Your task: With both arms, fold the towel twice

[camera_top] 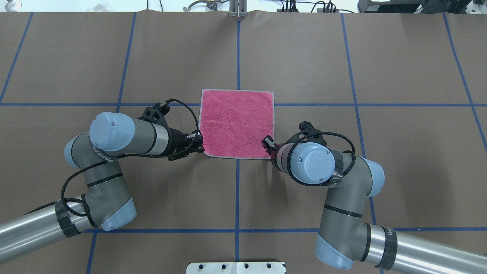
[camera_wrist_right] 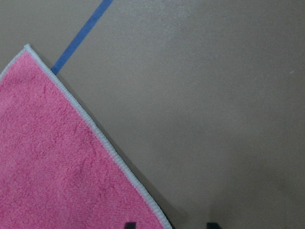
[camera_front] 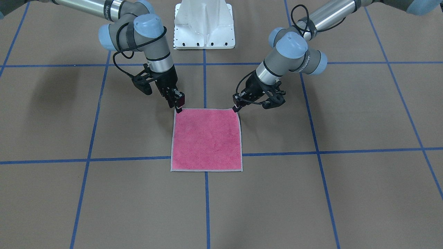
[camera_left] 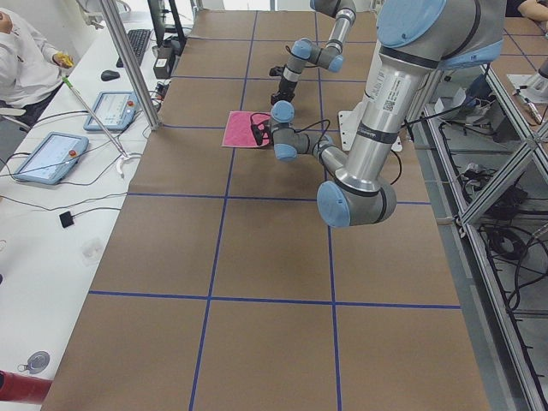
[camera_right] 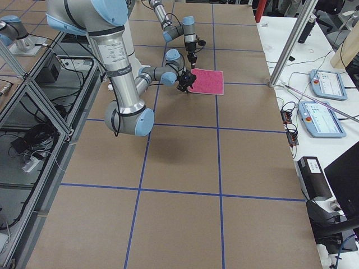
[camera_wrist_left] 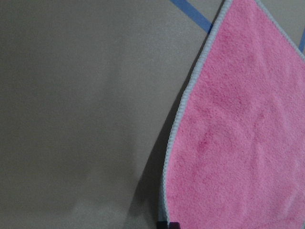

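Note:
The towel [camera_front: 207, 138] lies flat, pink face up, with light grey edging, at the middle of the brown table; it also shows in the overhead view [camera_top: 237, 121]. My left gripper [camera_front: 236, 108] [camera_top: 199, 144] is at the towel's near-left corner. In the left wrist view its tips [camera_wrist_left: 167, 224] sit together on the towel's edge [camera_wrist_left: 238, 143], which is slightly raised over a shadow. My right gripper [camera_front: 178, 106] [camera_top: 267, 143] is at the near-right corner. In the right wrist view its tips [camera_wrist_right: 170, 225] stand apart with the towel's edge [camera_wrist_right: 57, 167] between them.
The white bolted pedestal [camera_front: 204, 27] stands at the robot's side of the table. Blue tape lines [camera_front: 207, 207] grid the brown surface. An aluminium post [camera_left: 128, 64] and control tablets [camera_left: 47, 158] stand beyond the table's far edge.

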`<state>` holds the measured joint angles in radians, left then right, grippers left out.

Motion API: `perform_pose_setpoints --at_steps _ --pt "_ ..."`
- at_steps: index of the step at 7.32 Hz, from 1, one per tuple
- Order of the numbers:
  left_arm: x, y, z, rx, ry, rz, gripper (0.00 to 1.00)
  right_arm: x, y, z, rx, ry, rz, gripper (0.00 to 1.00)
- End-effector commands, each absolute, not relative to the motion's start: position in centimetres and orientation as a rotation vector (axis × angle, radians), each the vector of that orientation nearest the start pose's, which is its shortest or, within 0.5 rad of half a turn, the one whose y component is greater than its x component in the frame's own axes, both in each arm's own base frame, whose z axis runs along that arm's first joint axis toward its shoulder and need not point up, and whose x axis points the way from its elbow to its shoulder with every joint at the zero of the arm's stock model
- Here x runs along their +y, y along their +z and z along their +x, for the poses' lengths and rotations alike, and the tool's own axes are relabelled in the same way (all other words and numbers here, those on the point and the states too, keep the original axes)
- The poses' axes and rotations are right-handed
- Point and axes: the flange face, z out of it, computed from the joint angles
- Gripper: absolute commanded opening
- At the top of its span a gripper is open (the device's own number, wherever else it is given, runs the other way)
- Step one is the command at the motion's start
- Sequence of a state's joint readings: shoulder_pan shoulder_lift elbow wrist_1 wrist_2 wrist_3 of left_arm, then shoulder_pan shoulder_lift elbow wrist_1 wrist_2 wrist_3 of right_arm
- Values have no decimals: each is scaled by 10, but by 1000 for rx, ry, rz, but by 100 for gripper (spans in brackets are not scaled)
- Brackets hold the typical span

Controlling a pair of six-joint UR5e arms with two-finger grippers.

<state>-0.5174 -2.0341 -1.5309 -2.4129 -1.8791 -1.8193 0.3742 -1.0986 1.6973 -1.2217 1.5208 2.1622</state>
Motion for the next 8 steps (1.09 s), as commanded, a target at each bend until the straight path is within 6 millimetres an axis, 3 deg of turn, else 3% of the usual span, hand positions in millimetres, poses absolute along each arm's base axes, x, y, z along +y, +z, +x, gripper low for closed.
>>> perform_pose_setpoints --at_steps 1,5,6,7,8 --pt "-420 315 530 1291 -461 -95 0 -369 297 -561 -983 915 -59 47" --pt "-420 315 530 1291 -462 -96 0 -368 299 -563 -980 916 -60 46" --pt "-420 315 530 1291 -461 -95 0 -368 299 -563 -980 920 -62 14" --pt "-420 315 530 1291 -461 -95 0 -368 299 -563 -980 919 -61 0" --pt "-420 315 530 1291 -461 -95 0 -367 298 -562 -983 915 -62 0"
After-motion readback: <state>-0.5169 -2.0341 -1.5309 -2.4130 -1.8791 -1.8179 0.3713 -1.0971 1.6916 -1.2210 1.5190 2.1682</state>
